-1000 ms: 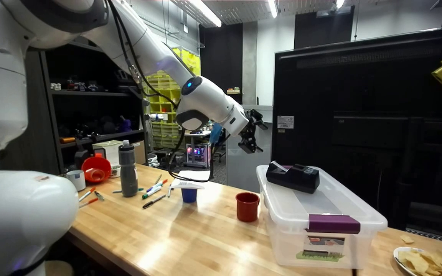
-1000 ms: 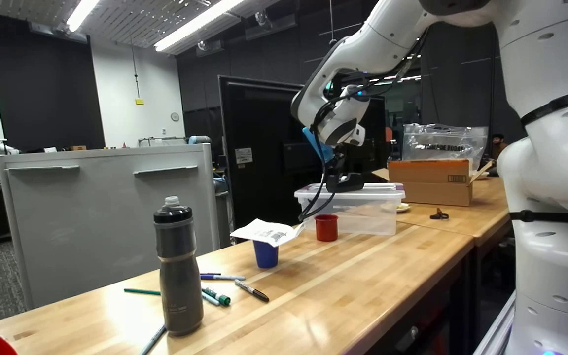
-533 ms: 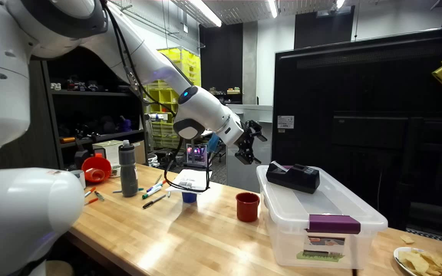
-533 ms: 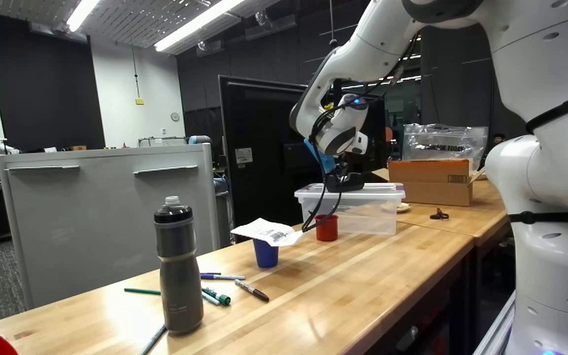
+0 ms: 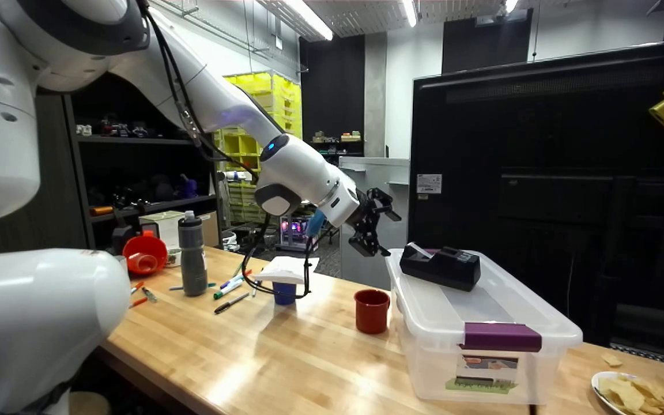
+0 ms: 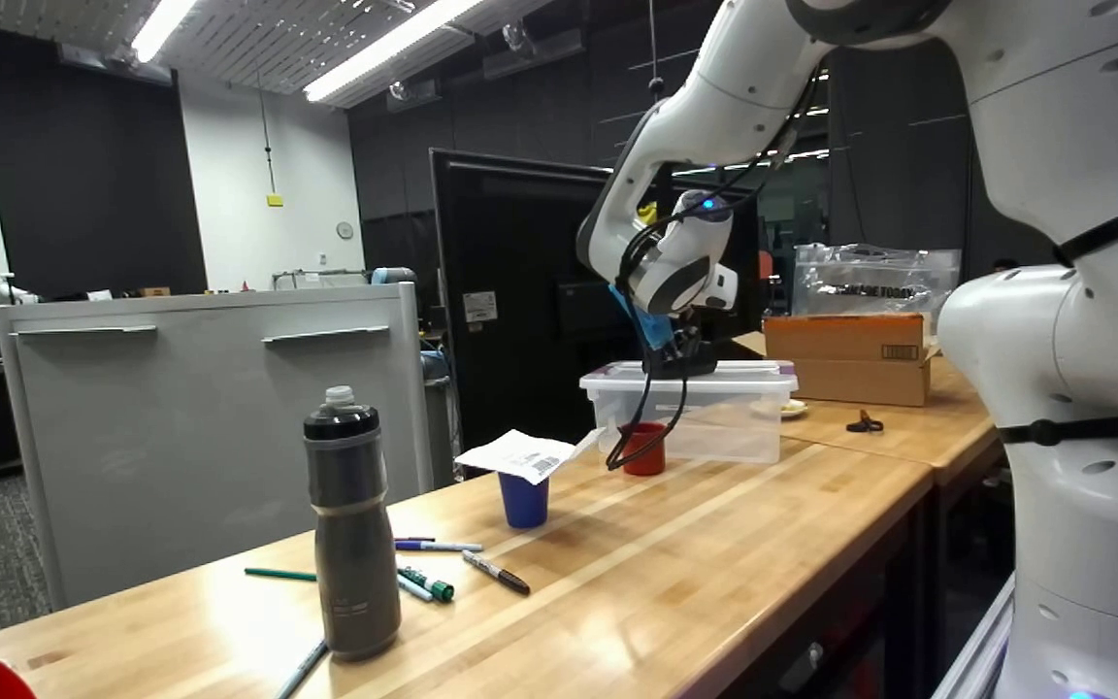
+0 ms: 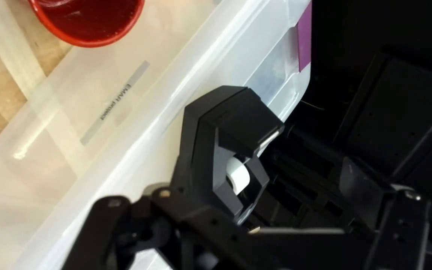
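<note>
Gripper (image 5: 391, 234) spread near the dispenser (image 5: 440, 269)

We see its jaws wide apart and slanting down toward the dispenser, which rests on the lid (image 5: 516, 305) of the bin (image 5: 436, 364). Beside the bin we find the mug (image 5: 371, 314) on the table (image 5: 297, 357); farther along, paper (image 6: 518, 453) lies over a cup (image 6: 524, 502), with pens (image 6: 496, 573) and a bottle (image 6: 355, 544) beyond.

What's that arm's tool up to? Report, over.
Black two-fingered tool open, empty. Angular black plastic tape dispenser ungripped atop translucent rectangular plastic bin. Red cylindrical mug beside bin, likely no obstacle.
</note>
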You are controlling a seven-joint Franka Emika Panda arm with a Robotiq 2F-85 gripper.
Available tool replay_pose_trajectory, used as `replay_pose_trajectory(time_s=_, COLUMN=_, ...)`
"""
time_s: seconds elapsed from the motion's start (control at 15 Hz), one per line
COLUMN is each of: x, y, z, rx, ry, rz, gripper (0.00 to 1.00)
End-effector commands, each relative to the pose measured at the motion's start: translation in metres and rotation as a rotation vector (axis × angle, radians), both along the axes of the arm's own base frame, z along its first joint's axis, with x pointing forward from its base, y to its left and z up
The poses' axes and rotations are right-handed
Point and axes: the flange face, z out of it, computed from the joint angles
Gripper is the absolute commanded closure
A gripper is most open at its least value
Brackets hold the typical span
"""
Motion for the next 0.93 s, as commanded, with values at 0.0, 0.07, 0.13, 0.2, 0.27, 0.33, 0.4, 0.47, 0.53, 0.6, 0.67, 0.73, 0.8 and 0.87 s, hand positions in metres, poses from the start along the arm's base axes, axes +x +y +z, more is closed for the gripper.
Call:
replay_pose_trajectory(time_s=0.0, x=-0.011, y=0.0, z=-0.009, rx=0.008, ry=0.018, rz=-0.025, gripper=0.0)
replay_pose_trajectory(time_s=0.07, x=-0.013, y=-0.001, z=-0.011, rx=0.008, ry=0.024, rz=-0.028, gripper=0.0)
replay_pose_trajectory(time_s=0.13, x=-0.015, y=-0.001, z=-0.015, rx=0.013, ry=0.031, rz=-0.032, gripper=0.0)
replay_pose_trajectory(time_s=0.2, x=-0.017, y=-0.003, z=-0.016, rx=0.018, ry=0.033, rz=-0.037, gripper=0.0)
replay_pose_trajectory(time_s=0.27, x=-0.019, y=-0.005, z=-0.017, rx=0.023, ry=0.035, rz=-0.04, gripper=0.0)
replay_pose_trajectory(time_s=0.33, x=-0.02, y=-0.007, z=-0.017, rx=0.025, ry=0.036, rz=-0.045, gripper=0.0)
replay_pose_trajectory(time_s=0.4, x=-0.021, y=-0.009, z=-0.018, rx=0.029, ry=0.037, rz=-0.045, gripper=0.0)
replay_pose_trajectory(time_s=0.47, x=-0.02, y=-0.009, z=-0.013, rx=0.041, ry=0.028, rz=-0.028, gripper=0.0)
replay_pose_trajectory(time_s=0.53, x=-0.017, y=-0.007, z=-0.005, rx=0.04, ry=0.016, rz=-0.004, gripper=0.0)
replay_pose_trajectory(time_s=0.6, x=-0.017, y=-0.008, z=-0.016, rx=0.008, ry=0.041, rz=-0.026, gripper=0.0)
replay_pose_trajectory(time_s=0.67, x=-0.016, y=-0.008, z=-0.014, rx=0.009, ry=0.037, rz=-0.023, gripper=0.0)
replay_pose_trajectory(time_s=0.73, x=-0.016, y=-0.008, z=-0.012, rx=0.012, ry=0.033, rz=-0.021, gripper=0.0)
replay_pose_trajectory(time_s=0.8, x=-0.015, y=-0.008, z=-0.012, rx=0.015, ry=0.03, rz=-0.02, gripper=0.0)
replay_pose_trajectory(time_s=0.87, x=-0.015, y=-0.008, z=-0.011, rx=0.016, ry=0.03, rz=-0.02, gripper=0.0)
